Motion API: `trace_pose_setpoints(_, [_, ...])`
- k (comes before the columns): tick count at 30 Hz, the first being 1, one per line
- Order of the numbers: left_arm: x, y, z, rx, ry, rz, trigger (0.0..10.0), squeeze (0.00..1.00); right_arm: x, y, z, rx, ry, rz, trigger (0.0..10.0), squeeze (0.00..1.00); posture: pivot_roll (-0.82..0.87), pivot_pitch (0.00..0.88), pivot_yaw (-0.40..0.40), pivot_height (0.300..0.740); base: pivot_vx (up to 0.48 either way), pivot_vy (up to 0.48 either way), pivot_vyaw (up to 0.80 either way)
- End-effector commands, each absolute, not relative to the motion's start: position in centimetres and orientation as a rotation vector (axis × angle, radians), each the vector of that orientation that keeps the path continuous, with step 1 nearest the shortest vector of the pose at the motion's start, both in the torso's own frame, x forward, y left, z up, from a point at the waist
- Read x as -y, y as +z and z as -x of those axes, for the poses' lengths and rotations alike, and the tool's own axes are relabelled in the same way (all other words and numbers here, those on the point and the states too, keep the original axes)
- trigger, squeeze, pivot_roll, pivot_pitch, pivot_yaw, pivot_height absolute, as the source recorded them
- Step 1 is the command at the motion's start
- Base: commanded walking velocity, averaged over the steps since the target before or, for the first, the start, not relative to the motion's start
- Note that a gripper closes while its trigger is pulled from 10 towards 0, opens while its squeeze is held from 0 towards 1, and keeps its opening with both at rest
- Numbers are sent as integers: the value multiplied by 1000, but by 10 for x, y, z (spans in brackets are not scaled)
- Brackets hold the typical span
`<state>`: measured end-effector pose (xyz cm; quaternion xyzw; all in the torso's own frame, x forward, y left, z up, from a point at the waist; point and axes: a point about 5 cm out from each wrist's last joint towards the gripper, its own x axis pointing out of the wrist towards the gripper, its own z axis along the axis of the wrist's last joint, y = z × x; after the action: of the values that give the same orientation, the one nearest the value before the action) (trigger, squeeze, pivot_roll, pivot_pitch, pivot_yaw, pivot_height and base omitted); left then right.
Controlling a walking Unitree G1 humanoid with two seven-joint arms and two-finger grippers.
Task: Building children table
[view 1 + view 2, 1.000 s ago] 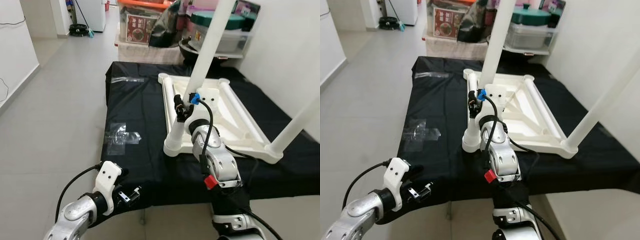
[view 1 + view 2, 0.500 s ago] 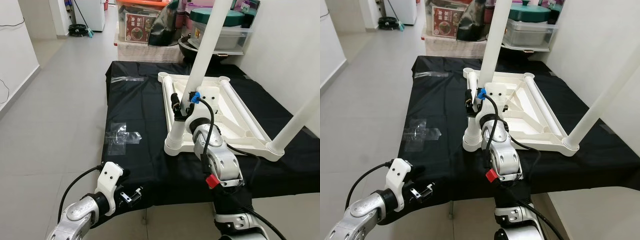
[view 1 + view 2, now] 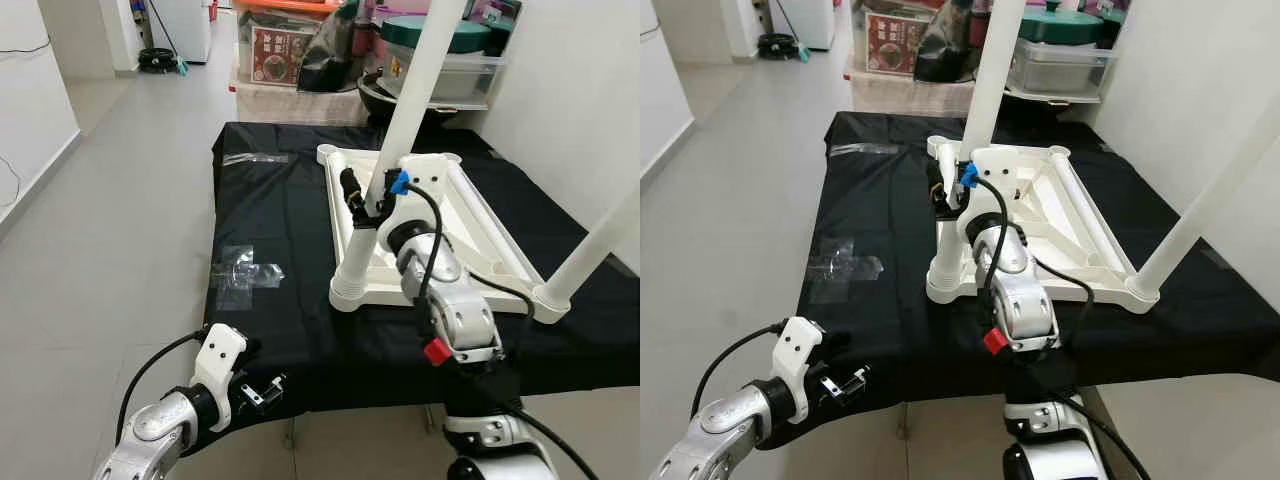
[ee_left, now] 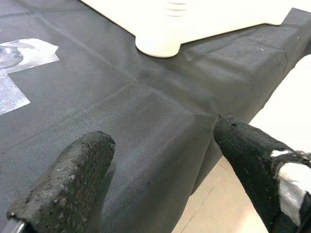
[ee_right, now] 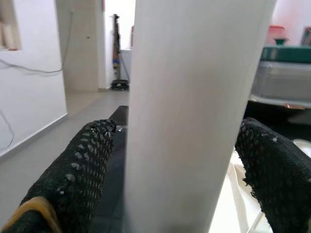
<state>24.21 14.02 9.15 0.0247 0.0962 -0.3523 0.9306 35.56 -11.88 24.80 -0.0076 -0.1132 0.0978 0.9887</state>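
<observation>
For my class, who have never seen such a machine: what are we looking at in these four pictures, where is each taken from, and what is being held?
This is a walking humanoid robot with two silver arms, each ending in a gripper of two long black fingers. Two pictures come from cameras in its head, looking down; the other two from cameras on its wrists. Before it lies a black cloth-covered surface with an upside-down white plastic children's table and strips of clear tape stuck to the cloth. The right gripper has its fingers either side of an upright white table leg; whether they squeeze it is unclear. The left gripper hangs open at the cloth's near edge, holding nothing.
</observation>
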Motion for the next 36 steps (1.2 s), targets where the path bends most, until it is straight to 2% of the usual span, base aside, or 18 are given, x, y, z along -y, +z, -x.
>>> trace_pose_setpoints(1, [-137, 91, -242, -196, -741, -49, 10000, 0, 122, 250, -359, 234, 222, 28, 10000, 1000, 25, 0, -120, 740, 0, 0, 0])
trace_pose_setpoints(7, [-137, 90, -241, -200, -741, -46, 10000, 0, 130, 255, -364, 231, 298, 68, 10000, 1000, 24, 0, -122, 740, 0, 0, 0])
trace_pose_setpoints(18, [-138, 90, -240, -206, -741, -46, 10000, 0, 131, 253, -367, 199, 402, 45, 10000, 1000, 29, 0, -118, 740, 0, 0, 0])
trace_pose_setpoints(19, [-139, 90, -240, -207, -741, -47, 10000, 0, 130, 254, -368, 197, 429, 35, 10000, 757, 30, 0, -118, 740, 0, 0, 0])
trace_pose_setpoints(20, [-139, 90, -240, -207, -741, -47, 10000, 0, 130, 254, -368, 197, 429, 35, 10000, 757, 30, 0, -118, 740, 0, 0, 0])
trace_pose_setpoints(21, [-139, 90, -240, -207, -742, -48, 10000, 0, 130, 254, -368, 192, 453, 24, 10000, 278, 30, 0, -118, 740, 0, 0, 0])
trace_pose_setpoints(22, [-139, 90, -240, -208, -742, -48, 10000, 0, 131, 254, -369, 186, 472, 20, 10000, 0, 30, 0, -118, 740, 0, 0, 0])
trace_pose_setpoints(36, [-139, 89, -239, -212, -741, -48, 10000, 0, 156, 251, -384, 121, 554, 11, 10000, 0, 35, 0, -120, 740, 0, 0, 0])
